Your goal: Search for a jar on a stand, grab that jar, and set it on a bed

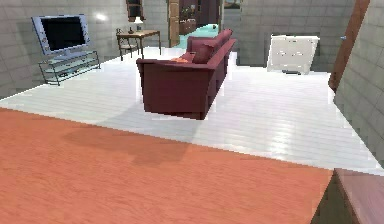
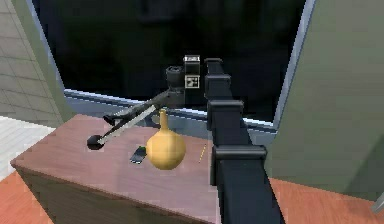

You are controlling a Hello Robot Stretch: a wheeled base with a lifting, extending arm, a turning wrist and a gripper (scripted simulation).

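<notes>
1. At the forward view's left, a TV sits on a low glass rack against the grey wall.
2. Just right of it, farther back, is a small table with a lamp on top.
3. A wide strip of bare white floor runs between the rack and the sofa.
4. The dark red sofa stands in the middle with one end toward the camera.
5. Behind the sofa is a blue-green bed, I think, but it is far off and partly hidden.
6. Right of the sofa there is more bare white floor, up to a white dresser.
7. A grey wall closes in the right edge.
8. The near floor is orange-red and bare.
9. In the arm side view, a brown stand sits below a big dark window, with its left edge near a grey wall.
10. The claw reaches down and left over the stand's top, and its thin fingers slant toward the stand's left end.
11. A small dark thing lies on the stand just left of the jar.
12. The round yellow jar stands upright on the stand, right of the fingertips and below the claw's dark body.
13. I cannot tell whether the claw touches the jar, how its fingers are set, or whether it holds anything.
14. The dark arm rises just right of the jar.
</notes>
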